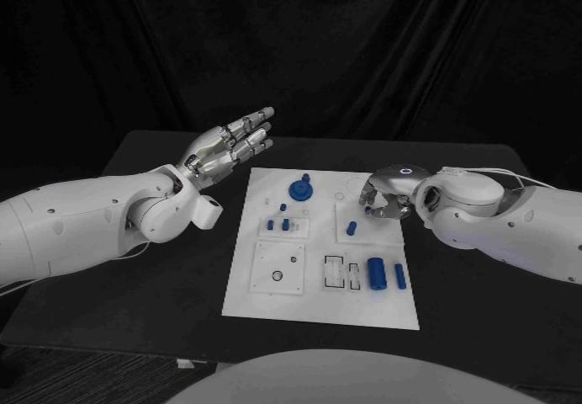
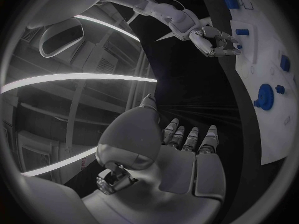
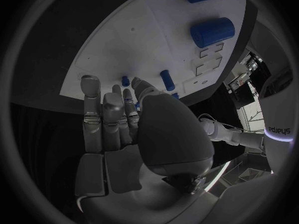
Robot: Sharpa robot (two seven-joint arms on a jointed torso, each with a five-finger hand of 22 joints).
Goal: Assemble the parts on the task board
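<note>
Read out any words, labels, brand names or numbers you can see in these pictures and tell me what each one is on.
"sharpa", printed sideways on a white robot part at the rim of the right wrist view.
The task board bears outlined shapes but no lettering that can be read.
The left hand and right hand show no legible marking.
</note>
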